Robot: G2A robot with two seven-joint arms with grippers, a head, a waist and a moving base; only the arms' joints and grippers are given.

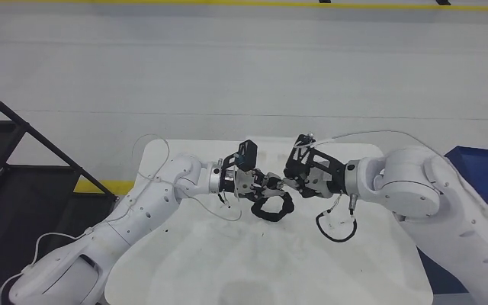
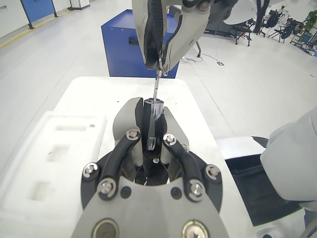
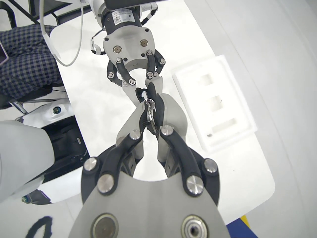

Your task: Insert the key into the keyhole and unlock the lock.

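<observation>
My left gripper (image 2: 151, 115) is shut on the lock (image 2: 153, 122), a dark cylinder with a chrome end cap, held above the white table. Facing it, my right gripper (image 2: 158, 66) is shut on the key (image 2: 156, 87), whose thin silver blade meets the cap's keyhole end-on. The right wrist view looks along the key (image 3: 149, 115) to the lock (image 3: 149, 103) in the left gripper (image 3: 146, 92). Black rubber pads line the right fingers (image 2: 173, 48). In the top view both grippers meet over the table's middle (image 1: 280, 184), and the lock's black cable loop (image 1: 272, 207) hangs below.
A white foam tray (image 3: 215, 105) with rectangular cut-outs lies on the table (image 1: 229, 259) beside the grippers. A second black cable loop (image 1: 335, 226) hangs under the right arm. A blue cabinet (image 2: 118, 50) stands beyond the table's edge.
</observation>
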